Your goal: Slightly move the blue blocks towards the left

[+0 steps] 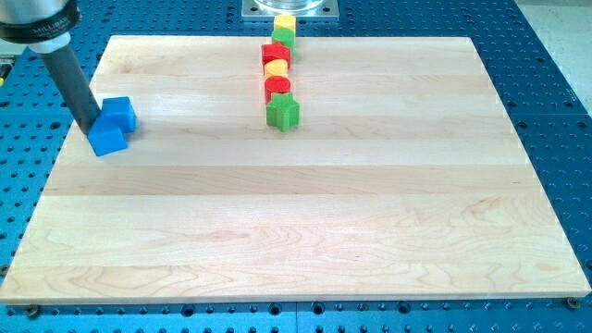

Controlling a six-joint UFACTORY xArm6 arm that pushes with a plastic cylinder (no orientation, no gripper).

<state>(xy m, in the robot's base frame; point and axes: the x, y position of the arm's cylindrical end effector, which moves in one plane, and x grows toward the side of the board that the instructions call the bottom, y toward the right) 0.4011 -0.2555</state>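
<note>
Two blue blocks sit together near the board's left edge: a blue cube [108,139] in front and a second blue block [119,113] just behind and to its right, the two touching. My tip [85,127] rests on the board right against their left side, touching the front cube's upper left. The dark rod rises from it to the view's top left corner.
A column of blocks runs down from the top middle: yellow [284,22], green [282,37], red [276,53], yellow [276,69], red [277,88], and a green star [283,112]. The wooden board [305,222] lies on a blue perforated table [546,55].
</note>
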